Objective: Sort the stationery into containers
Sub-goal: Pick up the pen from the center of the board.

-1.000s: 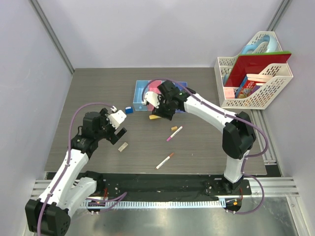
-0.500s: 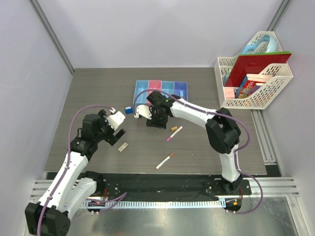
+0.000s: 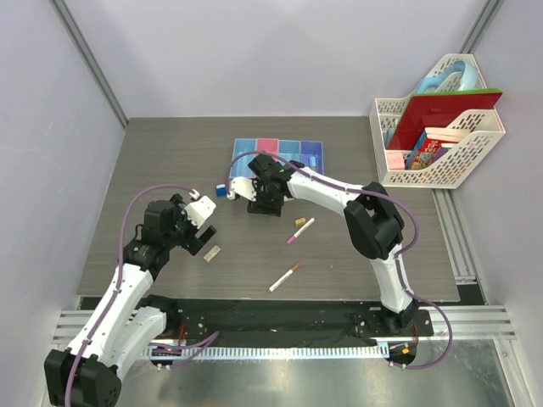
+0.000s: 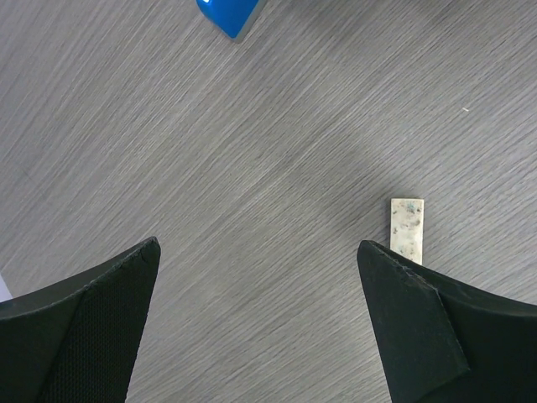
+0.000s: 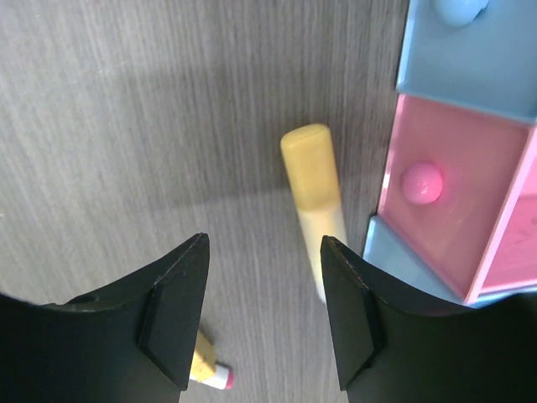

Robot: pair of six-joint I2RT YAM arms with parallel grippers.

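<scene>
Right tool [image 5: 262, 317] is hanging part open, low over the yellow highlighter [image 5: 312, 197], and is gripping nothing. The highlighter is lying flat on the table [image 5: 126, 126], right up against the near edge of the bin row [image 5: 457, 222]; can't tell if it's touching. Its barrel is running roughly in line with the fingers [image 5: 172, 311] and sitting off-centre, nearer one jaw than the other. My read: the tool is lining up a pinch across the barrel. It needs a small shift toward the bins first, and the bin wall is leaving little room for that jaw.

Left tool [image 4: 252, 336] is spread wide and empty, looking at the table at a slant. The speckled eraser [image 4: 407, 227] is lying just past one fingertip and the blue cube [image 4: 228, 13] is well ahead. Probably just waiting, holding a tilted pose.

In the overhead view, two pens [image 3: 301, 230] [image 3: 284, 277] and a tan eraser [image 3: 299, 222] are lying loose mid-table, apart from the bins. Most of the sorting looks undone.
</scene>
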